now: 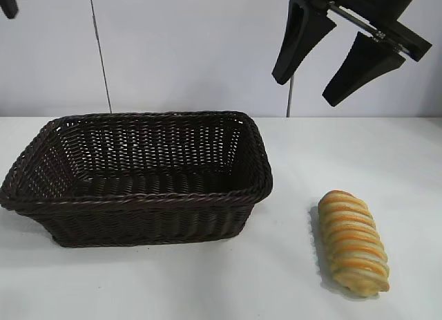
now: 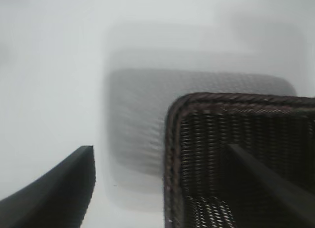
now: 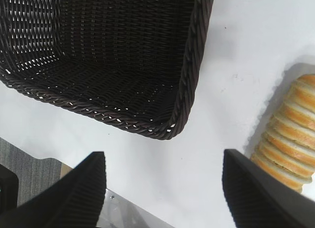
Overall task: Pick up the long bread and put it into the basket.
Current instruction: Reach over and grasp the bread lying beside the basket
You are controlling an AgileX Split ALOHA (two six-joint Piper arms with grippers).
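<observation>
The long bread [image 1: 353, 241], tan with orange-brown stripes, lies on the white table to the right of the basket [image 1: 48, 195]. That dark brown wicker basket stands at centre left with nothing inside. My right gripper [image 1: 306, 90] hangs open high above the table, over the gap between basket and bread, holding nothing. In the right wrist view the bread [image 3: 289, 149] sits beside one of the fingers [image 3: 256, 193] and the basket [image 3: 189, 85] lies beyond. My left gripper [image 2: 160, 151] is open above the basket's corner [image 2: 172, 139]; only a sliver of that arm shows at the exterior view's top left.
A white table [image 1: 290, 278] carries both things, with a pale wall behind. In the right wrist view the table's edge [image 3: 128, 208] and a grey floor [image 3: 29, 164] show near the fingers.
</observation>
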